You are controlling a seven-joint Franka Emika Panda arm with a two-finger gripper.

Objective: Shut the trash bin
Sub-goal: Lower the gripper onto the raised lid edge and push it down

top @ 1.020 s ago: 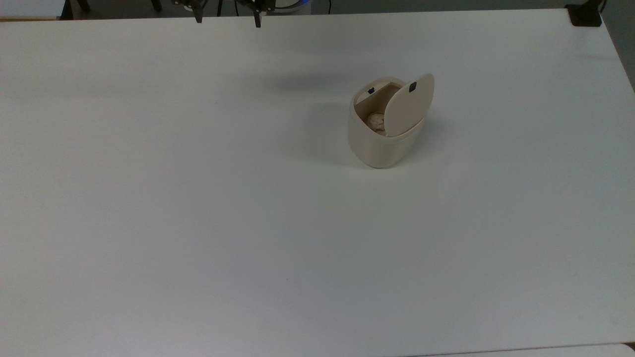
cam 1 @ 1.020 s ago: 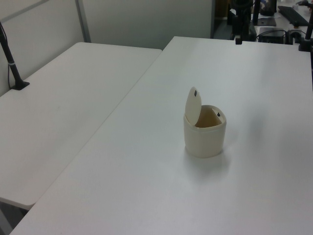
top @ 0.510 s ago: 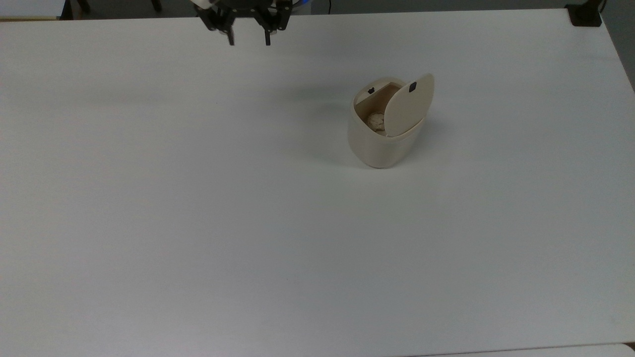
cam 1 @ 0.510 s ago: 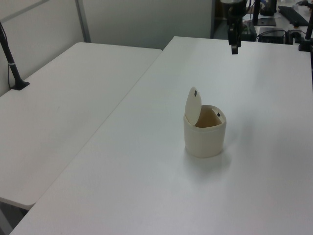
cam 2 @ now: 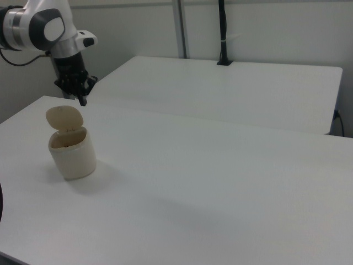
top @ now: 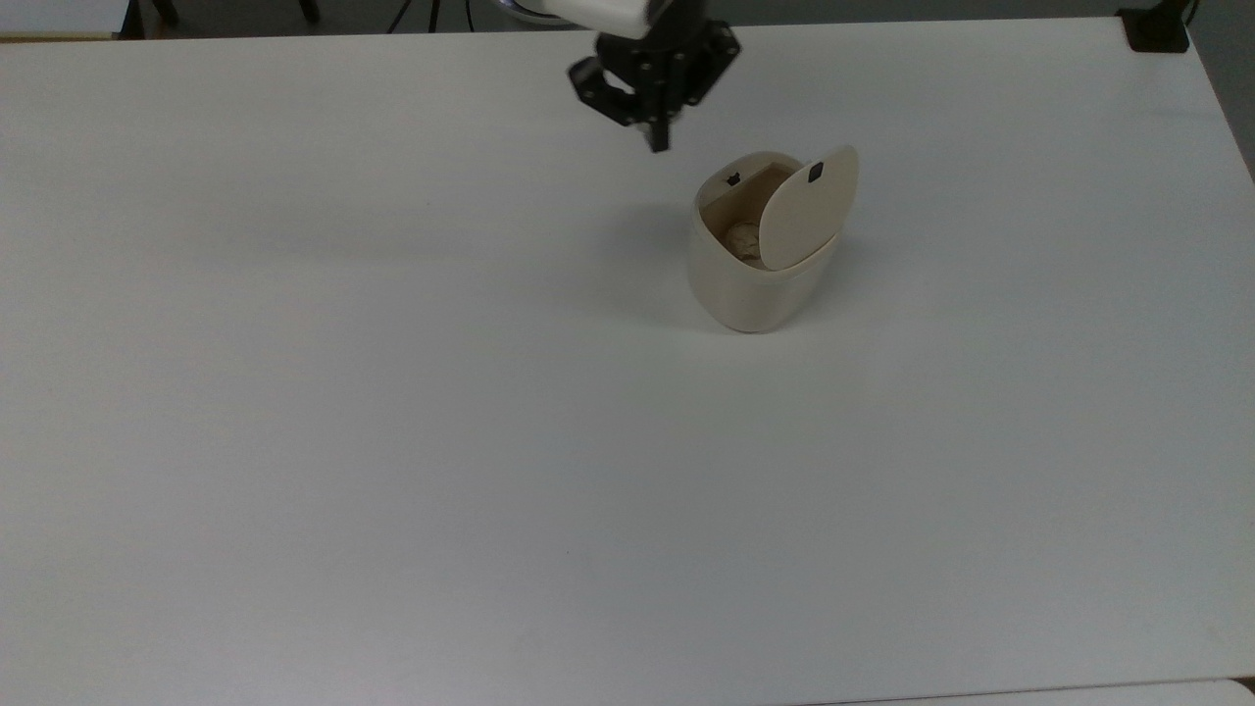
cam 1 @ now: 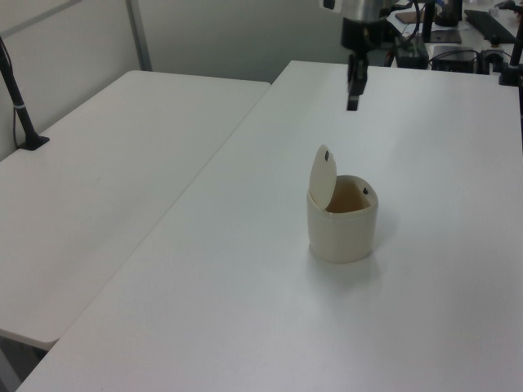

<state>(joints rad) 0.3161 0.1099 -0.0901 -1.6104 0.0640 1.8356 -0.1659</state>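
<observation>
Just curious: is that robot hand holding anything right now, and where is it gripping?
Nothing is held. The hand hangs in the air beside the trash bin, touching nothing.

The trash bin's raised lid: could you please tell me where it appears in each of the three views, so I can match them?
Top view: the lid stands right of centre near the top, on the trash bin's right side.
Left view: the lid is centre-right, on the bin's left side.
Right view: the lid is at the far left, atop the bin.
Shared landmark: the robot's hand, close by the bin.
</observation>
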